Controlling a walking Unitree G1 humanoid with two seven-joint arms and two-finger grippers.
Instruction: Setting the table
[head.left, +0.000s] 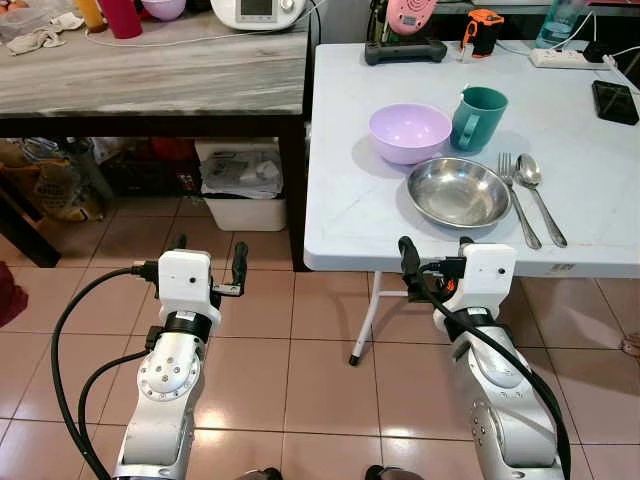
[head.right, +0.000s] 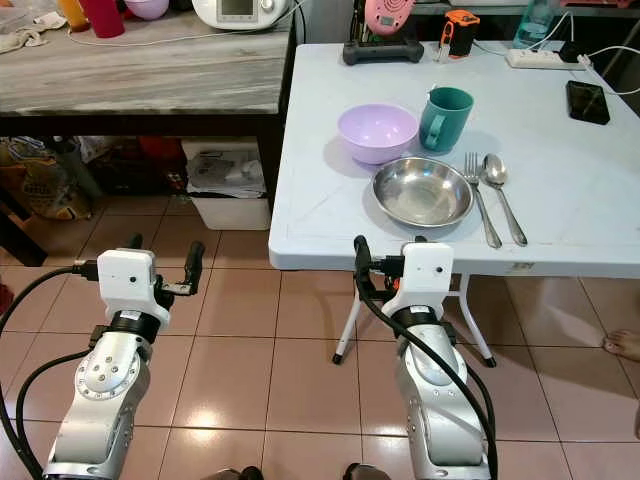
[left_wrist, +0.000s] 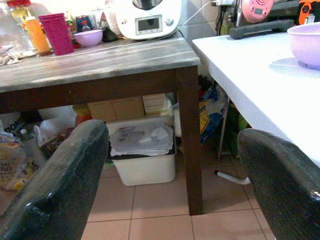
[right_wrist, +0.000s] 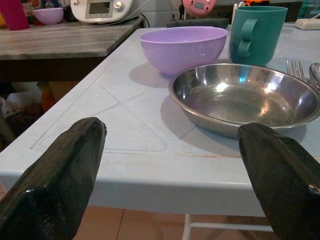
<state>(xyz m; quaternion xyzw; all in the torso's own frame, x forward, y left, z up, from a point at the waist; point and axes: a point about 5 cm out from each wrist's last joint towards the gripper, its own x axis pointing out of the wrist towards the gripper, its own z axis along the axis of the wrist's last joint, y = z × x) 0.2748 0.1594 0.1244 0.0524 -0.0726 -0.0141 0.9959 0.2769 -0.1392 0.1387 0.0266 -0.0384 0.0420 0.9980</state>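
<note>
Right gripper (head.left: 436, 256) held open and empty just short of the white worktop's (head.left: 350, 215) near edge. Straight ahead of it, close by: steel plate (head.left: 459, 191). Beyond the plate, purple bowl (head.left: 409, 132) and green cup (head.left: 478, 118), side by side. Just right of the plate, fork (head.left: 515, 195) and spoon (head.left: 535, 190), lying parallel. Left gripper (head.left: 208, 262) also open, empty, over the tiled floor (head.left: 300, 360), facing a dark wooden table (left_wrist: 100, 70) with a white bin (left_wrist: 142, 155) beneath.

two bowls (head.left: 410, 132), one cup (head.left: 478, 118), one fork (head.left: 518, 198), one spoon (head.left: 538, 195)
</note>
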